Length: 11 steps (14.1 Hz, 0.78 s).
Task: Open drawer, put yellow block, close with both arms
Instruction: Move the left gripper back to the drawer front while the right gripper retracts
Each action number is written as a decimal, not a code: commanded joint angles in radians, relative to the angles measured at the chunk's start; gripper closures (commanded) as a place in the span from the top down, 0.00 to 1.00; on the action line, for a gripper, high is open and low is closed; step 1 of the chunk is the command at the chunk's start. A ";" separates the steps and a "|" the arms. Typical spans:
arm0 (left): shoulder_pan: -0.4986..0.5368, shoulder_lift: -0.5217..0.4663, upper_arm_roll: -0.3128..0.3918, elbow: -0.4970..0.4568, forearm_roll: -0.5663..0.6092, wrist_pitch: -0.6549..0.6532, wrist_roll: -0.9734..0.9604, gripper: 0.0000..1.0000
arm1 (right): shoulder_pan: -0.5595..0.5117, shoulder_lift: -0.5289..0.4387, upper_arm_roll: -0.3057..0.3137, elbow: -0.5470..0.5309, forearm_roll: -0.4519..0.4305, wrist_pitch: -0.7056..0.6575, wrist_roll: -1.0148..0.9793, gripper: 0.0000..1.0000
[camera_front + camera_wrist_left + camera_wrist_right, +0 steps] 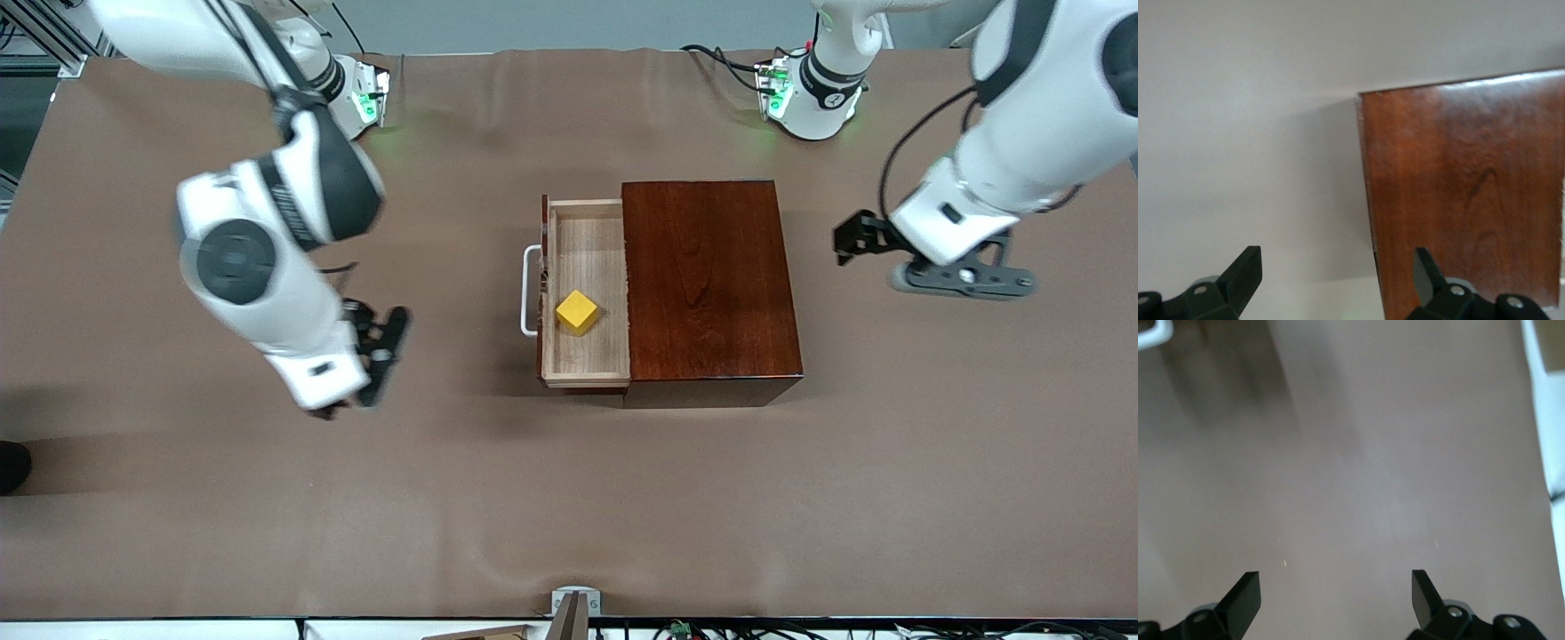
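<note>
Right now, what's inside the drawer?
The drawer holds one yellow block, resting on its bare wood floor. The drawer part under the wooden box is covered.

Bare surface (569, 498) lay open all round the wooden box (707, 280); only its pulled-out drawer (587, 293) jutted toward the right arm's end.

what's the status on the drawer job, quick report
Right pincer open, empty, over bare table. Left pincer open, empty, beside the wooden box. Drawer out, yellow block inside. Nothing blocking the handle.

One drawer (587, 267); one yellow block (577, 311); two arms (267, 267).
</note>
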 commanded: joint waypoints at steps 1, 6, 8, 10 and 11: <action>0.003 0.001 -0.058 0.008 0.003 -0.015 -0.014 1.00 | -0.101 -0.054 0.017 -0.023 0.013 -0.025 0.009 1.00; -0.074 0.013 -0.233 0.074 -0.002 -0.005 0.015 1.00 | -0.229 -0.128 -0.008 -0.067 0.129 -0.054 0.044 1.00; -0.131 0.070 -0.285 0.147 0.001 0.000 0.078 1.00 | -0.198 -0.164 -0.091 -0.086 0.166 -0.050 0.112 1.00; -0.192 0.120 -0.302 0.195 -0.002 0.014 0.213 1.00 | -0.183 -0.192 -0.145 -0.097 0.188 -0.051 0.159 1.00; -0.229 0.154 -0.302 0.209 -0.002 0.056 0.295 1.00 | -0.189 -0.210 -0.147 -0.118 0.188 -0.051 0.180 1.00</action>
